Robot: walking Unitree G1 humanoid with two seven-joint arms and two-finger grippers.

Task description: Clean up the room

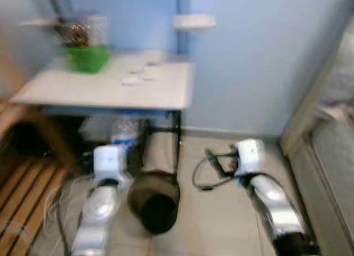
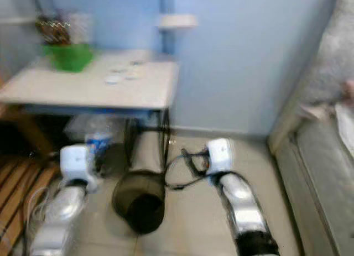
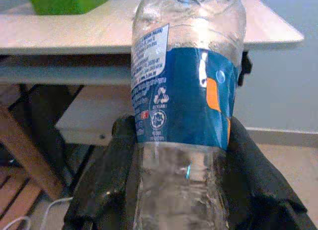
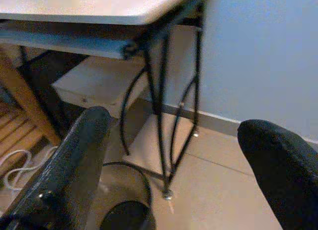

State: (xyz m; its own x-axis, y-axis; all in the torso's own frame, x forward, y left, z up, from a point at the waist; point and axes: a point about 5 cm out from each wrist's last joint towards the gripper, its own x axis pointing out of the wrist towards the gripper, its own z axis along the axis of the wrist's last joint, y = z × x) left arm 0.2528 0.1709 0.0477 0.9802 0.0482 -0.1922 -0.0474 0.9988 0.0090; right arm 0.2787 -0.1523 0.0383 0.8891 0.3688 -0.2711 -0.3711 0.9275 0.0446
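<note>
Head views: the left end effector [image 1: 119, 135], lower left, carries a bottle [image 1: 125, 132] toward the bin [image 1: 155, 203] at bottom centre, beside the tabletop [image 1: 166, 93] leg. Likely next: move over the bin's mouth and release.

Left wrist: fingers [image 3: 107, 165] clamp the bottle.

Right wrist: right end effector [image 4: 174, 163] gapes wide, empty; bare floor [image 4: 218, 190] ahead.

Blue walls [image 1: 260, 62], tiled floor [image 1: 215, 212], white desk [image 1: 99, 87] w/ black legs.
</note>
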